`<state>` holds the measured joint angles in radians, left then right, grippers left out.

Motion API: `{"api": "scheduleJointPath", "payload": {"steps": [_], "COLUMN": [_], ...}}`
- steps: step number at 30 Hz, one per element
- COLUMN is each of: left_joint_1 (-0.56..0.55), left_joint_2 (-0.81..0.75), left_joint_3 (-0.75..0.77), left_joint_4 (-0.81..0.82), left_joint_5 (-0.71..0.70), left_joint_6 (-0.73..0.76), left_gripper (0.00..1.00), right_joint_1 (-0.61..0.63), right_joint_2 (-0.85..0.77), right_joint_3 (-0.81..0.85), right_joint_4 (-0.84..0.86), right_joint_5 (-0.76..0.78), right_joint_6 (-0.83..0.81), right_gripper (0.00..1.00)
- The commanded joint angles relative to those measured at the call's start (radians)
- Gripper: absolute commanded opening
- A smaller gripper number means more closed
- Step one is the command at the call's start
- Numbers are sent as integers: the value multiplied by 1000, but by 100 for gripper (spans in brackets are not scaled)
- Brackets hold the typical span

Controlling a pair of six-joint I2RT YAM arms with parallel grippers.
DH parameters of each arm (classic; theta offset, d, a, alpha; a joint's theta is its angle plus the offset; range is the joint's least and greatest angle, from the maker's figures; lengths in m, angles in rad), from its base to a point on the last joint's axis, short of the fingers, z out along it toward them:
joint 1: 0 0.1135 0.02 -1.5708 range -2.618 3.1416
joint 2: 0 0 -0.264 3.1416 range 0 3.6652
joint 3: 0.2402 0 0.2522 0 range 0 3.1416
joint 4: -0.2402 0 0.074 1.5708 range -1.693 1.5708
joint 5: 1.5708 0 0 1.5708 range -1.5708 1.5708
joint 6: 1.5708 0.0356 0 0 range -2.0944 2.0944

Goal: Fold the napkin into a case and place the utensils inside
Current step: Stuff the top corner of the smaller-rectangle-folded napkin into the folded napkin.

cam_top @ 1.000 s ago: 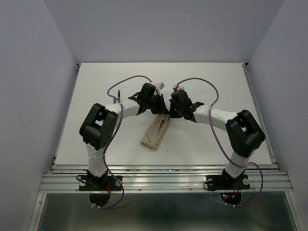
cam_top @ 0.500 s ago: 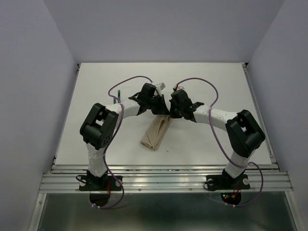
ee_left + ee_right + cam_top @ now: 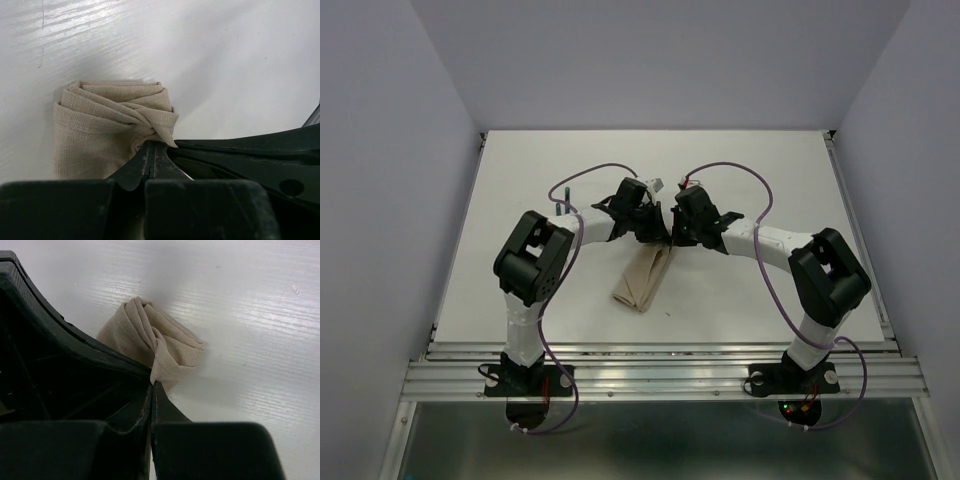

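Observation:
The beige napkin (image 3: 642, 280) lies folded into a narrow oblong in the middle of the table, slanting from near left to far right. Both grippers meet at its far end. My left gripper (image 3: 654, 238) is shut on a twisted fold of the cloth (image 3: 112, 122), its tips (image 3: 152, 144) pinching the edge. My right gripper (image 3: 669, 240) is shut on the same bunched end (image 3: 152, 342), with its tips (image 3: 152, 385) closed on a flap. Dark green utensil handles (image 3: 566, 192) peek out behind the left arm; the rest of the utensils is hidden.
The right gripper's black body (image 3: 260, 152) fills the right of the left wrist view, and the left gripper's body (image 3: 55, 350) fills the left of the right wrist view. White walls enclose the table (image 3: 770, 170) on three sides.
The left arm's elbow has shifted a little to the right and its gripper has stayed beside the right one. Both grippers stay shut on the napkin's far end.

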<state>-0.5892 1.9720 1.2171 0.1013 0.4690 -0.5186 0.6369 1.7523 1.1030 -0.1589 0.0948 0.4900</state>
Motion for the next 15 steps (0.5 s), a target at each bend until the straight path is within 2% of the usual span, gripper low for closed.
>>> {"api": "scheduleJointPath", "payload": {"steps": [1,15], "left_joint_1": [-9,-24], "left_joint_2": [2,68], "left_joint_3": [25,39], "left_joint_4": [52,92], "left_joint_5": [10,-7], "left_joint_6": [-8,-73], "left_gripper": [0,0], "right_joint_1": [12,12], "right_joint_2": [-36,-40], "right_joint_3": [38,40], "right_joint_4": [30,30], "right_joint_5": [-26,-55], "right_joint_6": [-5,-13], "right_gripper": [1,1]}}
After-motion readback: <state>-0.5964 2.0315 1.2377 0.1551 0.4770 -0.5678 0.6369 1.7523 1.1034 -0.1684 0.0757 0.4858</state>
